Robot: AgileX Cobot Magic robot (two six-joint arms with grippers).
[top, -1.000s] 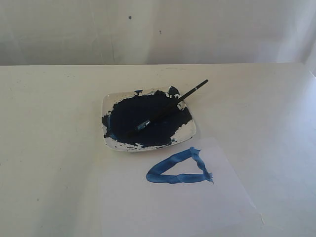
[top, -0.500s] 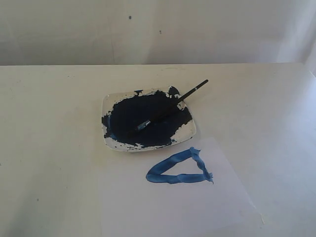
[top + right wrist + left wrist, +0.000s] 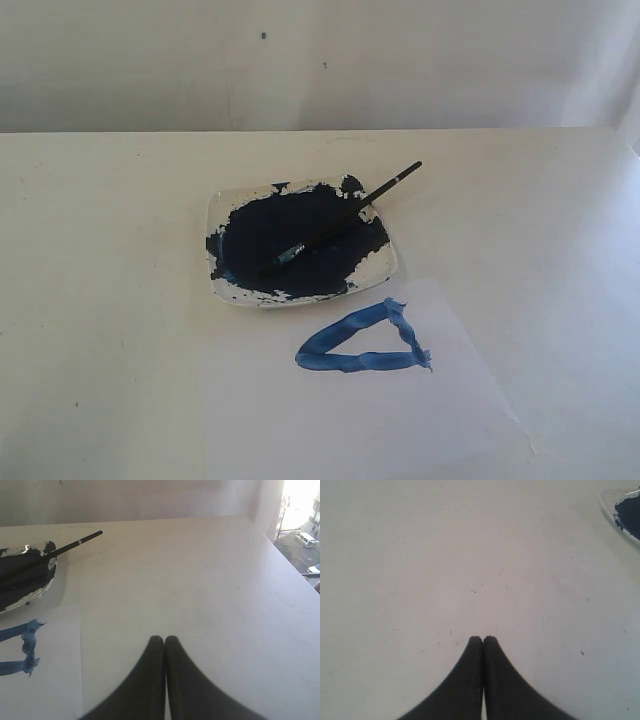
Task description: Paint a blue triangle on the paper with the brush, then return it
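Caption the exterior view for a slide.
A blue triangle painted on the paper; brush resting in the paint dish.

A bare, lab-like test room on an upper floor: a plain white table point(image 3: 100, 300) bears a paint dish point(image 3: 383, 266), a blank white backdrop point(image 3: 300, 70) behind the dish, a window point(image 3: 300, 505) to its right overlooking parked cars point(image 3: 306, 539).

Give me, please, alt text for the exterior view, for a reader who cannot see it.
A wobbly blue triangle outline is painted on white paper on a white table. Beyond it, a black brush lies in a dish of dark paint, its handle end sticking out over the rim. No robot arm shows.
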